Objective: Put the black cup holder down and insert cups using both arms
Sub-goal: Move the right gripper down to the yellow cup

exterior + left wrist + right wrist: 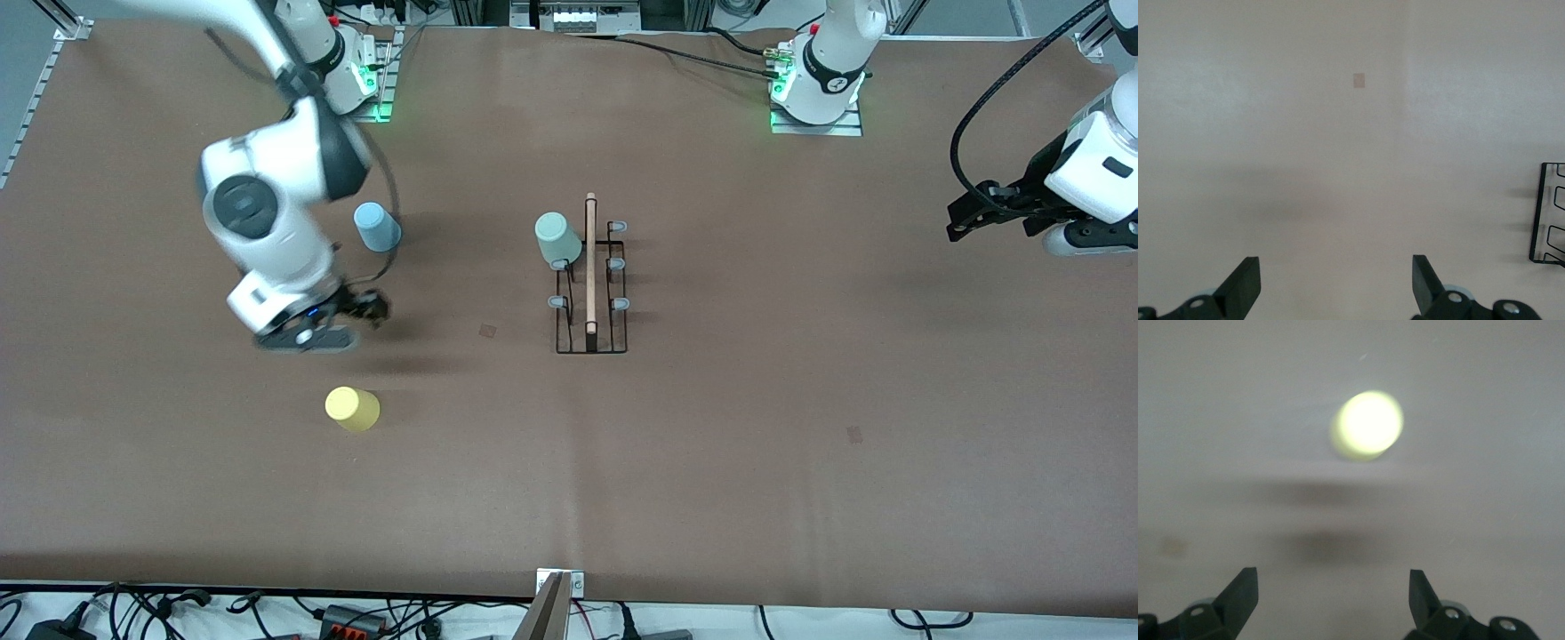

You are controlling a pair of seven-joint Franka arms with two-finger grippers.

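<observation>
Black cup holder (590,293) stands mid-surface (756,427), wide bare room around it. Grey-green cup (556,238) sits on a peg at the holder's end farthest from the front camera. Blue cup (377,227) and yellow cup (352,409) stand apart toward the right arm's end, yellow nearer the camera. Right end effector (360,309) hangs over the surface between them, fingers (1238,593) spread wide, empty. Left end effector (965,220) waits over the left arm's end of the surface, fingers (1241,283) wide, empty.
</observation>
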